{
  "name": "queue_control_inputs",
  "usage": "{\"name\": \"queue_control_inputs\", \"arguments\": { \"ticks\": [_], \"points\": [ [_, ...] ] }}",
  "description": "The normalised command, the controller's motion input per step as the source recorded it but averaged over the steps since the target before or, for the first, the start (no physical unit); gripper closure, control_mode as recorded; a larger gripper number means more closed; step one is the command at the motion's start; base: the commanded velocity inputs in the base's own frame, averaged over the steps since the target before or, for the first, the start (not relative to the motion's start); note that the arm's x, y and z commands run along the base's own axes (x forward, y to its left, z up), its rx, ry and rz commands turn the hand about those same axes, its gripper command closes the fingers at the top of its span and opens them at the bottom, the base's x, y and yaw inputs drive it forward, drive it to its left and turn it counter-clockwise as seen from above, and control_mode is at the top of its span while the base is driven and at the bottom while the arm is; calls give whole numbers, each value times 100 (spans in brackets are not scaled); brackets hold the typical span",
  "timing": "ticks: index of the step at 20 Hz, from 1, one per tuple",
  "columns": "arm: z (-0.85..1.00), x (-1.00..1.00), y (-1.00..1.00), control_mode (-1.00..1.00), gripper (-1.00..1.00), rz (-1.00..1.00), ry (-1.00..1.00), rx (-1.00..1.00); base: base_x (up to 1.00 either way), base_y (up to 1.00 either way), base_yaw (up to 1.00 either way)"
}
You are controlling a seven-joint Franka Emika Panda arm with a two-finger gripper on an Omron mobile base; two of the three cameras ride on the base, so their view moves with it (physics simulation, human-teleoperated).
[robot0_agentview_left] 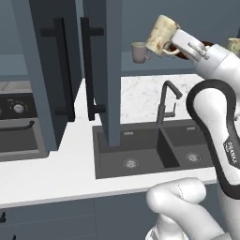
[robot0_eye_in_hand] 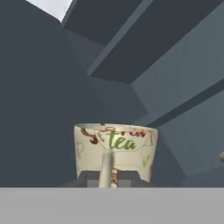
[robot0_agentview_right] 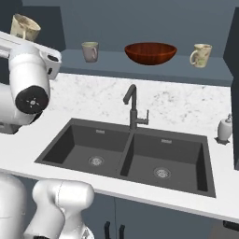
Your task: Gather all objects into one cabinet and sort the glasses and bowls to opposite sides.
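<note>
1. the gripper (robot0_agentview_left: 174, 43) is clamped on a cream mug printed with "tea" (robot0_agentview_left: 161, 35), held high in front of the open slate-blue wall cabinet (robot0_agentview_left: 42, 70); in the hand view the printed mug (robot0_eye_in_hand: 116, 151) sits right at the fingers with its mouth facing away from the camera
2. in the left base view the held mug is tilted, its mouth turned up and to the right, with its loop handle on the lower right beside the wrist
3. in the right base view the same mug (robot0_agentview_right: 24, 27) shows at the top left, above the arm's white wrist, well apart from the things on the cabinet floor
4. on the cabinet floor, seen from the right base view, stand three things in a row: a plain grey-beige mug (robot0_agentview_right: 90, 51) on the left, a wide glossy red-brown bowl (robot0_agentview_right: 150, 53) in the middle, and a cream patterned mug (robot0_agentview_right: 201, 55) on the right with its handle to the left
5. the grey-beige mug and the bowl are near each other but apart; the patterned mug stands apart from the bowl on its other side
6. in the left base view the grey-beige mug (robot0_agentview_left: 139, 52) sits just left of and below the held mug
7. below the cabinet a dark double sink (robot0_agentview_right: 130, 156) with a dark faucet (robot0_agentview_right: 134, 108) is set in the white counter (robot0_agentview_right: 56, 109)
8. a white soap dispenser (robot0_agentview_right: 224, 129) stands on the counter to the right of the sink
9. the cabinet doors, with long black bar handles (robot0_agentview_left: 89, 70), stand open at the left of the left base view
</note>
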Motion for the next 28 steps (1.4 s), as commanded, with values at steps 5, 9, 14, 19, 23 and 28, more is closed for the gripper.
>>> {"name": "queue_control_inputs", "arguments": {
  "ticks": [5,9,14,19,23,28],
  "points": [
    [5,16,0,-100,100,0,4,-4,0,0,0],
    [58,75,-33,-100,100,0,-2,-3,0,0,0],
    [63,64,-40,-100,100,1,-1,-17,0,0,0],
    [0,8,-7,-100,100,1,0,-8,0,0,0],
    [1,-3,-32,-100,100,0,0,-39,0,0,0],
    [24,-19,-8,-100,100,0,0,-49,0,0,0]
  ]
}}
